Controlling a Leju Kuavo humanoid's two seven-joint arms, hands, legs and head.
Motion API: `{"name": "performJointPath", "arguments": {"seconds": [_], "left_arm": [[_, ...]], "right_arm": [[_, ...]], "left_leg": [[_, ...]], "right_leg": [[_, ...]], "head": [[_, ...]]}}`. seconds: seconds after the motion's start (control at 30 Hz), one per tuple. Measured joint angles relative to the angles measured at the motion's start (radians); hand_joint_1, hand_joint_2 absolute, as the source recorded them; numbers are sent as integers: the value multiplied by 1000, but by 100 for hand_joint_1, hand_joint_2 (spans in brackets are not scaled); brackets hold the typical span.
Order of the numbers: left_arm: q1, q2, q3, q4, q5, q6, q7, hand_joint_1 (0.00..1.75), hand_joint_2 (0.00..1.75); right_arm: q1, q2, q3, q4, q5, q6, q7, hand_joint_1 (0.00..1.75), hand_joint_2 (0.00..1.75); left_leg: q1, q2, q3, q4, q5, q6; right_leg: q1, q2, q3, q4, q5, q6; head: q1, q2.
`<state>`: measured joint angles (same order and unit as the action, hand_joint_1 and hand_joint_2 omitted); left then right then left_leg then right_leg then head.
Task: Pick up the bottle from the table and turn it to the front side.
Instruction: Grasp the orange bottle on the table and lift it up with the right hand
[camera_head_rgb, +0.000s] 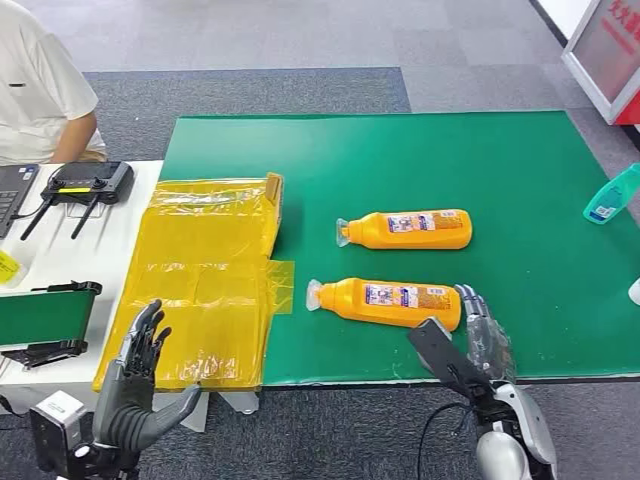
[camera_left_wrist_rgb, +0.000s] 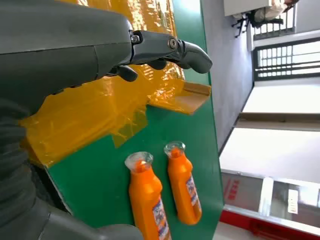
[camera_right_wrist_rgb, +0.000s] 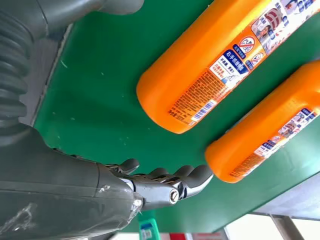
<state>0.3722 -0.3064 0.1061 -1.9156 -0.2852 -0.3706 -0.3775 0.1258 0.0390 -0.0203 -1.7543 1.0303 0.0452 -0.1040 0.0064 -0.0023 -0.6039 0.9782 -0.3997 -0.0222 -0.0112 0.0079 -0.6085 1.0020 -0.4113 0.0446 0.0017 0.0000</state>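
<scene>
Two orange bottles lie on their sides on the green worktop (camera_head_rgb: 528, 200), both hands free of them.

Each label is a blue, white and red strip with small print; in the right wrist view the near bottle's (camera_head_rgb: 389, 301) label shows Chinese characters on a blue band and a barcode, too small to read surely. This bottle lies close to the worktop's front edge, clear cap toward the yellow plastic sheet (camera_head_rgb: 196, 290); the far bottle (camera_head_rgb: 411, 229) lies parallel behind it. Right hand (camera_head_rgb: 483, 335) hovers just beside the near bottle's base, fingers loosely spread, gripping nothing. Left hand (camera_head_rgb: 140, 365) hovers at the yellow sheet's front corner, fingers apart, empty. A teal bottle (camera_head_rgb: 610, 196) is cut off at the right edge.
</scene>
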Motion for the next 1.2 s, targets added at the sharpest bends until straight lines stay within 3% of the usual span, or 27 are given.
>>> {"name": "performJointPath", "arguments": {"seconds": [0.37,0.73,1.2], "left_arm": [[-46,67,-160,58,98,38,8,0,175],[-78,133,-242,124,159,50,-7,0,175],[-94,153,-290,220,189,50,-8,0,175]], "right_arm": [[-155,-84,115,164,87,30,56,0,175],[-296,-166,190,355,22,97,65,0,175],[-382,-184,239,488,15,91,82,0,175]], "left_leg": [[0,0,0,0,1,0],[0,0,0,0,1,0],[0,0,0,0,1,1]], "right_leg": [[0,0,0,0,1,0],[0,0,0,0,1,0],[0,0,0,0,1,0]], "head": [[0,0],[0,0],[0,0]]}}
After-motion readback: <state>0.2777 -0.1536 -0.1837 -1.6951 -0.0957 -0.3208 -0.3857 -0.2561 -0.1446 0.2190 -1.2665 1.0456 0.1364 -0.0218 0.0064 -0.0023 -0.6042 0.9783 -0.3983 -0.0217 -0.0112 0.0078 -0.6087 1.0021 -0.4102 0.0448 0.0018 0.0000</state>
